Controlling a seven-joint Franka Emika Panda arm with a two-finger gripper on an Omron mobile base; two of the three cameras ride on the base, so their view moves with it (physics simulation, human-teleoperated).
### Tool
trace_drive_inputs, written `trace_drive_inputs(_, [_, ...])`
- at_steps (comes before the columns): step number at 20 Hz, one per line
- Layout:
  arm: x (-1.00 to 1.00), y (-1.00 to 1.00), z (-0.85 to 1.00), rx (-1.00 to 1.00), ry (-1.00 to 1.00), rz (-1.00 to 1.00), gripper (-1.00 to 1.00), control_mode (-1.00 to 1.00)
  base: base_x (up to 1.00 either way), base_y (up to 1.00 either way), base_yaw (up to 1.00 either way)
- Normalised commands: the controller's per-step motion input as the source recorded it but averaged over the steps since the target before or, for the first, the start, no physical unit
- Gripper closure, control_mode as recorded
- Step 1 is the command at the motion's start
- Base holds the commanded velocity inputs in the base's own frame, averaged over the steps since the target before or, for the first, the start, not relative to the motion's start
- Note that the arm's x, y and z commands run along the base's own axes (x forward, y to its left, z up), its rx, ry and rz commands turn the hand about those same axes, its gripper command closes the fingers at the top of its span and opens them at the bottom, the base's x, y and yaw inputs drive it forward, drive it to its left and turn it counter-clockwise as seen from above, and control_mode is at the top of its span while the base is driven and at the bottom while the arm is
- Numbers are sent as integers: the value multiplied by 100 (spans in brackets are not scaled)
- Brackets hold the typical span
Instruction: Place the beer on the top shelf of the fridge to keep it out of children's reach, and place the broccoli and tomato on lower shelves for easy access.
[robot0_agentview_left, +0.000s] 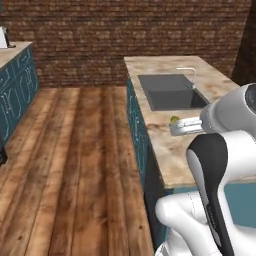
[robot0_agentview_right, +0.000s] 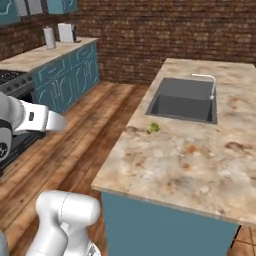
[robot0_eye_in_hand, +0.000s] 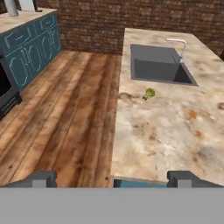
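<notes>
The broccoli (robot0_eye_in_hand: 149, 93), ahead of the released claw (robot0_eye_in_hand: 113, 178) on the counter (robot0_eye_in_hand: 175, 131), looks light and crumbly; grip its crown gently.

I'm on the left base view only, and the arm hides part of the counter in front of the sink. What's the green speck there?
Observer: It's the broccoli, lying loose on the counter just short of the front rim of the sink, near its left corner.
Operator: Gripper state?
Observer: The hand view shows the gripper open, its tips wide apart with nothing between them.
Operator: Anything else near the broccoli?
Observer: No, just bare counter around it, as the right base view shows.
</notes>
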Motion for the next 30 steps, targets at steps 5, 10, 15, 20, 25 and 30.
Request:
trace_drive_inputs(5, [0, 0, 0, 0, 0, 0, -100, 100, 0, 87, -45])
trace_drive_inputs(10, [0, 0, 0, 0, 0, 0, -100, 100, 0, 91, -46])
trace_drive_inputs(15, [0, 0, 0, 0, 0, 0, -100, 100, 14, 81, -50])
trace_drive_inputs(20, [0, 0, 0, 0, 0, 0, -100, 100, 36, 67, -57])
trace_drive_inputs(25, [0, 0, 0, 0, 0, 0, -100, 100, 46, 65, -60])
trace_drive_inputs(30, [0, 0, 0, 0, 0, 0, -100, 100, 48, 73, -59])
